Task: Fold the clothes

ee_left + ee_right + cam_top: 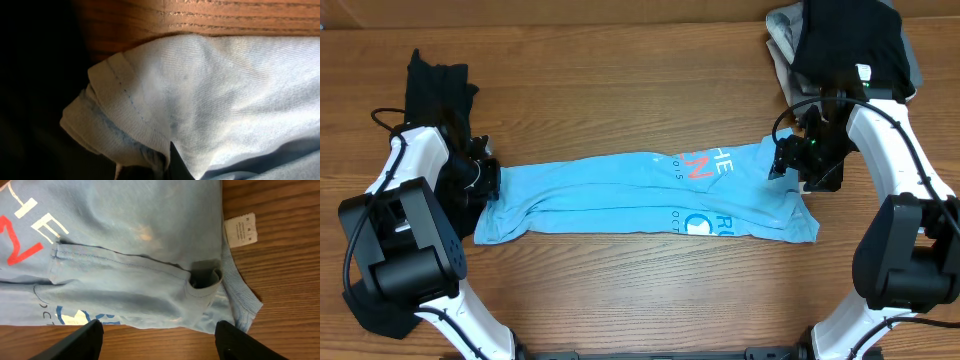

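While the T-shirt (650, 195) runs lengthwise from left gripper (486, 185) to right gripper (159, 327), its collar (235, 287) points past the right's parted fingers (82, 340); the left's are closed.

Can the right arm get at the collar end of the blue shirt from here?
Probably yes: the right tool hangs open over the T-shirt near its collar, and nothing lies on that end.

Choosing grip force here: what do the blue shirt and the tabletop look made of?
Blue T-shirt: likely soft cotton jersey, matte; fine knit and stitched hem show. Table: wood or wood-look laminate, slight sheen; grain lines visible.
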You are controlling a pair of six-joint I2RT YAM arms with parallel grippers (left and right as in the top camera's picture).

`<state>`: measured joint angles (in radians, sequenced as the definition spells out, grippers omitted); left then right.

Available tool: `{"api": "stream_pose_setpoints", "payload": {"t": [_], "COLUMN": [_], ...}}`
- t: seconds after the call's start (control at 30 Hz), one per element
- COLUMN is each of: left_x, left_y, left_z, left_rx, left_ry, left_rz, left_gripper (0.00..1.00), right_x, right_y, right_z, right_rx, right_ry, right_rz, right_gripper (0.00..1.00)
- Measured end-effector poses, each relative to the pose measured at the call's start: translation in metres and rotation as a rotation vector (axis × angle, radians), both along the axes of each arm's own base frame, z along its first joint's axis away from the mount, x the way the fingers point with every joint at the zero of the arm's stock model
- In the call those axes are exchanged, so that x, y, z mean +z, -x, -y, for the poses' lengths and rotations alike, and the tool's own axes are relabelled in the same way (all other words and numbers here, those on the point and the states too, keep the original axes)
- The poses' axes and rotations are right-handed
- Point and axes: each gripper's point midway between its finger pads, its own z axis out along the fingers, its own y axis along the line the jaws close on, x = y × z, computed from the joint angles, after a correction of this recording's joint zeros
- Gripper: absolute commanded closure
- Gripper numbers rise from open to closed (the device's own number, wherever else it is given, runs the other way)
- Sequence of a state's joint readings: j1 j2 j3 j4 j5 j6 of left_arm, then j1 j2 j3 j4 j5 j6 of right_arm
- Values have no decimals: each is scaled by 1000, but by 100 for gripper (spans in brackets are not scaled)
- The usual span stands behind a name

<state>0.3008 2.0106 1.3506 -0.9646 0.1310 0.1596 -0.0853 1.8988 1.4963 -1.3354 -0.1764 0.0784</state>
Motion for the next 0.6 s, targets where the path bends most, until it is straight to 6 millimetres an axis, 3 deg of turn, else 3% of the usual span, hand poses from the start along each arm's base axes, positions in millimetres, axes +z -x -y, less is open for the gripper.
{"api": "stream_pose_setpoints", "payload": {"t": [0.27, 0.6], "left_x": [9, 76], "left_y": [11, -18], "left_z": [3, -8], "left_rx": [25, 48], "left_ry": [17, -16], "left_rz": [-62, -13], "left_gripper": [96, 96], "right_x": [0, 1], "right_y": [0, -1], "right_z": [-2, -5], "right_rx": [-2, -15], "right_ry": [-12, -28], "right_rz": [0, 4], "right_gripper": [30, 30]}}
